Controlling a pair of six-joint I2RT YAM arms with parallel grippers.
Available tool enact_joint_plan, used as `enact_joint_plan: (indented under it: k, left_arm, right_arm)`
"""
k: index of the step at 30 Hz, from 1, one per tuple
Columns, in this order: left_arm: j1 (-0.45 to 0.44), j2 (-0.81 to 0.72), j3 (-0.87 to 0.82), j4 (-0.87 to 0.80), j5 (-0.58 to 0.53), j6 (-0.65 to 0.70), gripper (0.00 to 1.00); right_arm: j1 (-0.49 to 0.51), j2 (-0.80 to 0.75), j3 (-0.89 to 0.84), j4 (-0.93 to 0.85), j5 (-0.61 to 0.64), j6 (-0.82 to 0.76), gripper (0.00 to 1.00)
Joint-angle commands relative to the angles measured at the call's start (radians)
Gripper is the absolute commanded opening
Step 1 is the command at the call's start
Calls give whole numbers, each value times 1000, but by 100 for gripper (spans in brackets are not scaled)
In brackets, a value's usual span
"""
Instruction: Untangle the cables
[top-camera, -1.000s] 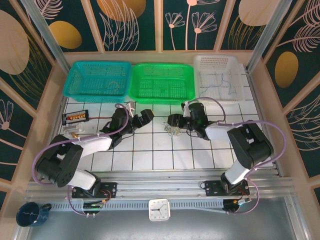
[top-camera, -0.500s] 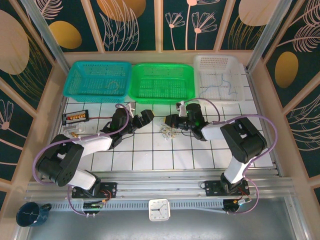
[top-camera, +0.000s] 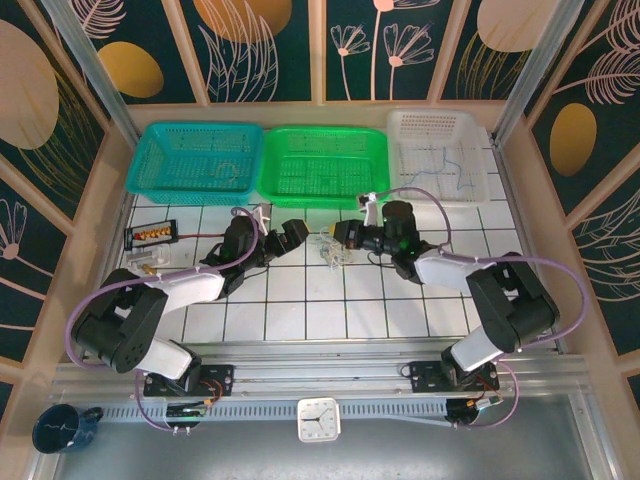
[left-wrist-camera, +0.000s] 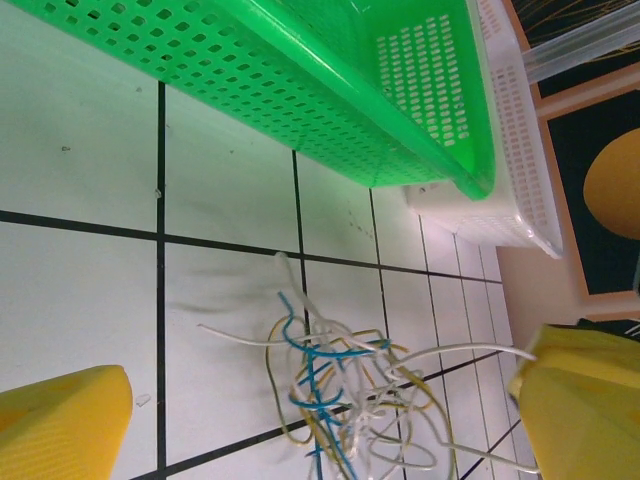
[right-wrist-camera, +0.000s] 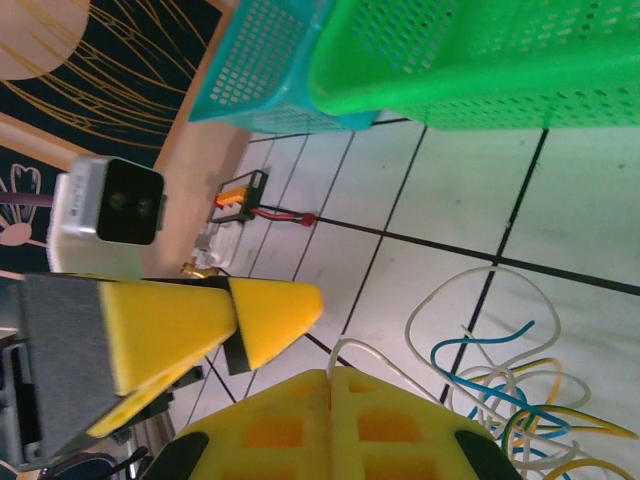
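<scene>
The cables (top-camera: 333, 251) are a small clump of thin blue, yellowish and white wires on the white tiles, just in front of the green basket. My right gripper (top-camera: 340, 238) is shut on a white strand, and the right wrist view has that white wire (right-wrist-camera: 372, 352) coming out from between the closed yellow pads (right-wrist-camera: 400, 430). My left gripper (top-camera: 292, 234) stands open just left of the clump. From the left wrist, the clump (left-wrist-camera: 345, 395) lies between and beyond the two spread yellow fingers (left-wrist-camera: 60, 425) of the left gripper (left-wrist-camera: 325, 390).
Three baskets line the back: teal (top-camera: 197, 160), green (top-camera: 323, 165) and white (top-camera: 442, 160); the white one holds loose thin wires (top-camera: 452, 168). A small connector strip (top-camera: 150, 234) with a red lead lies at the left. The green basket's wall (left-wrist-camera: 300, 90) stands close behind the clump.
The right gripper has shut on a white strand and risen, while the clump has stayed about where it was. The left arm has not moved.
</scene>
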Motion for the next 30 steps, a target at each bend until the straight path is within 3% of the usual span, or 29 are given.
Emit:
enact_joint_plan:
  k: [1, 8, 14, 23, 30]
  left_arm:
    - [-3, -2, 26, 31, 17, 28, 99]
    - [-3, 1, 25, 38, 24, 21, 97]
    - [-3, -4, 22, 38, 23, 19, 97]
    - [-3, -17, 30, 15, 7, 25, 97]
    - [-3, -25, 33, 0, -25, 28, 97]
  right_arm:
    - [-9, -61, 12, -33, -13, -48, 0]
    - [-42, -83, -20, 14, -47, -55, 0]
    - [-52, -14, -46, 83, -78, -23, 0]
    - [11, 104, -5, 116, -74, 2, 0]
    - [67, 80, 50, 40, -36, -47, 0]
